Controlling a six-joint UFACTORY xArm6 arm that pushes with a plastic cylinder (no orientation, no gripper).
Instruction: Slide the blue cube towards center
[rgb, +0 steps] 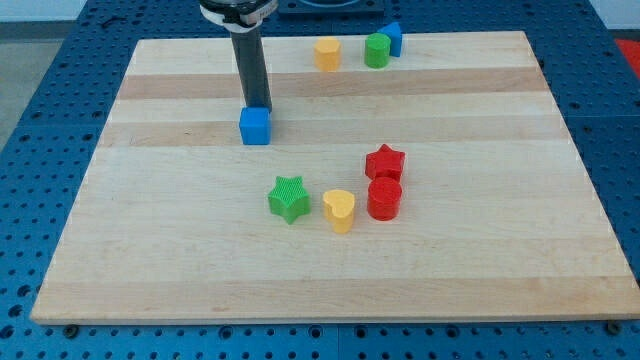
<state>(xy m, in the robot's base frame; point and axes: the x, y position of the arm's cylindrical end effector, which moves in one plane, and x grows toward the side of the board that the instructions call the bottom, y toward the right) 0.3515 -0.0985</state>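
The blue cube (256, 126) sits on the wooden board (180, 250), left of the middle and toward the view's top. My tip (258, 106) stands right behind the cube, at its top edge, touching or nearly touching it. The dark rod rises from there out of the view's top.
A green star (289, 198), a yellow heart (340, 210), a red cylinder (384, 198) and a red star (384, 162) cluster near the middle. At the view's top stand a yellow block (327, 54), a green cylinder (377, 50) and another blue block (393, 37).
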